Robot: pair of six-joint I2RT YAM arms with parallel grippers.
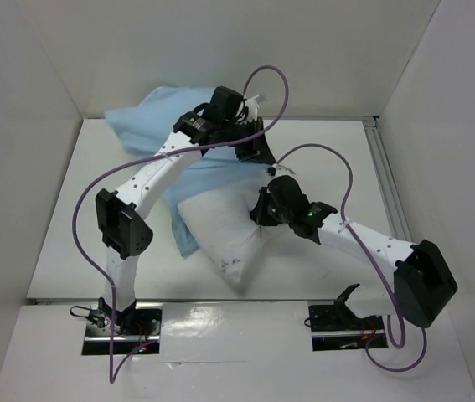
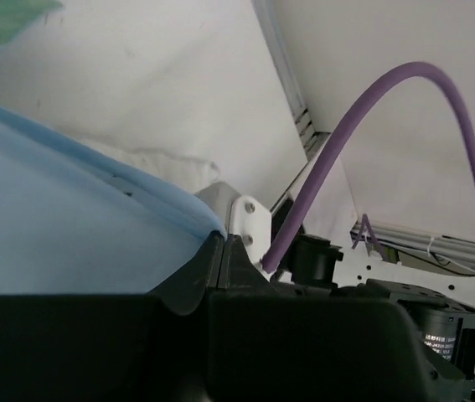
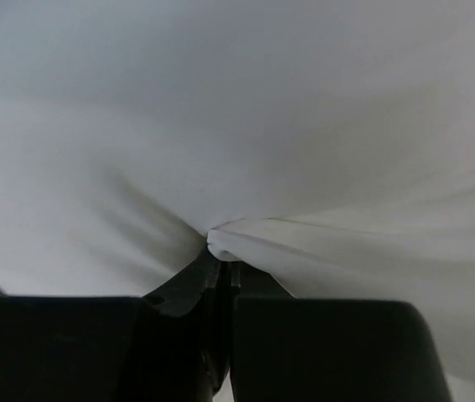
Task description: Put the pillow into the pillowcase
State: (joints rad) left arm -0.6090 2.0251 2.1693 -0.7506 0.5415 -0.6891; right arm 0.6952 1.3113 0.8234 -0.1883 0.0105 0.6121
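The white pillow (image 1: 220, 233) lies in the middle of the table, one end lying on the pillowcase. The pillowcase (image 1: 149, 117) shows its light blue face, bunched at the back left and running under my left arm. My left gripper (image 1: 254, 151) is shut on the pillowcase's edge; in the left wrist view the jaws (image 2: 220, 239) pinch the blue cloth (image 2: 53, 226), with a mint-green bit (image 2: 2, 21) at the top left. My right gripper (image 1: 264, 209) is shut on a fold of the pillow, which fills the right wrist view (image 3: 237, 109) above the gripper (image 3: 220, 255).
White walls enclose the table on three sides. A metal rail (image 1: 388, 184) runs along the right edge. Purple cables (image 1: 338, 180) loop over both arms. My right arm (image 2: 421, 322) shows close beside the left gripper.
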